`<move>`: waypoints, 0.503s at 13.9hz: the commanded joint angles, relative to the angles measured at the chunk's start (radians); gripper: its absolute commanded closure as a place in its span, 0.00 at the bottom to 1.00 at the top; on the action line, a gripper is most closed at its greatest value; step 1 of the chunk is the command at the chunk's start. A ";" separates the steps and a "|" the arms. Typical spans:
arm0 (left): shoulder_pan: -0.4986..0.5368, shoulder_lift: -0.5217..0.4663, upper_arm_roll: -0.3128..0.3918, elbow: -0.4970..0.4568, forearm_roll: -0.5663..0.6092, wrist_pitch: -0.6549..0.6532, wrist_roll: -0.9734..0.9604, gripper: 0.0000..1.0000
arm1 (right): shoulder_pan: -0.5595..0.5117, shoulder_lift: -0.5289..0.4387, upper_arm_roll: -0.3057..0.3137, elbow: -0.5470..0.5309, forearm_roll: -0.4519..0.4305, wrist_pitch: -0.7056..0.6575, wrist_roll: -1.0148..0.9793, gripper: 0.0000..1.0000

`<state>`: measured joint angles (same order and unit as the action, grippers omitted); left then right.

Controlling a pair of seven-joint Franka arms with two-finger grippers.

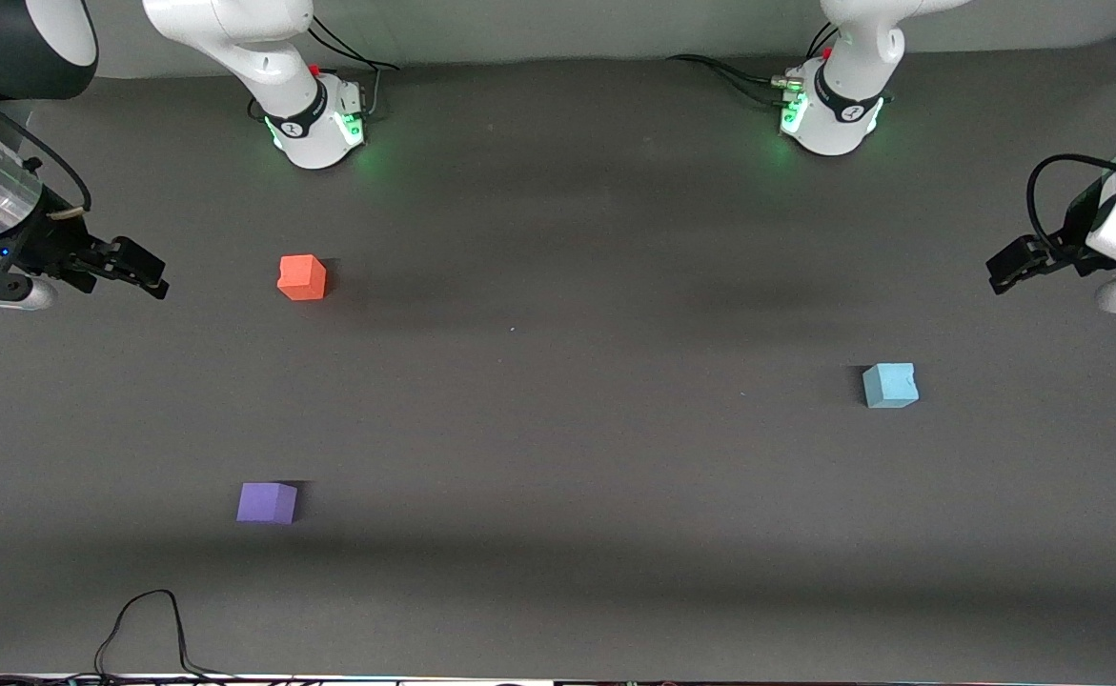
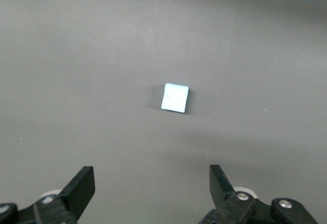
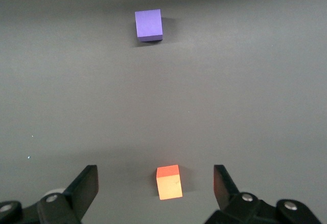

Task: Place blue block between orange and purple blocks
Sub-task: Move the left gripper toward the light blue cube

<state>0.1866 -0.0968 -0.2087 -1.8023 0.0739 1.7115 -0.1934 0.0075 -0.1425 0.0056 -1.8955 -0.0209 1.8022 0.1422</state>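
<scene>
Foam cubes, three: blue block (image 1: pixel 890 385), orange block (image 1: pixel 302 277), purple block (image 1: pixel 267 502); left tool (image 1: pixel 1013 268), right tool (image 1: pixel 133 267) both released.

We take this for a robotics lab: two white arm bases (image 1: pixel 314 119) with green status lights are bolted along one edge of a plain dark grey counter (image 1: pixel 558 457), with black cables (image 1: pixel 152 629) trailing over its edge. We see only three small foam cubes (image 1: pixel 302 277) laid out on it, a test setup, nothing domestic
</scene>
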 commanded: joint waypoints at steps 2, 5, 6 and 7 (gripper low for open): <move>-0.197 0.023 0.176 0.092 -0.013 -0.124 0.019 0.00 | 0.000 -0.017 -0.010 -0.011 0.001 0.000 -0.062 0.00; -0.188 0.028 0.186 0.101 -0.014 -0.130 0.011 0.00 | 0.002 -0.017 -0.012 -0.011 0.001 -0.001 -0.053 0.00; -0.188 0.028 0.186 0.103 -0.014 -0.128 0.018 0.00 | 0.002 -0.016 -0.013 -0.011 0.001 -0.001 -0.053 0.00; -0.188 0.028 0.186 0.103 -0.014 -0.130 0.020 0.00 | 0.002 -0.014 -0.013 -0.013 0.001 0.000 -0.053 0.00</move>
<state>0.0146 -0.0860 -0.0373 -1.7335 0.0671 1.6109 -0.1892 0.0074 -0.1425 -0.0012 -1.8961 -0.0209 1.8021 0.1102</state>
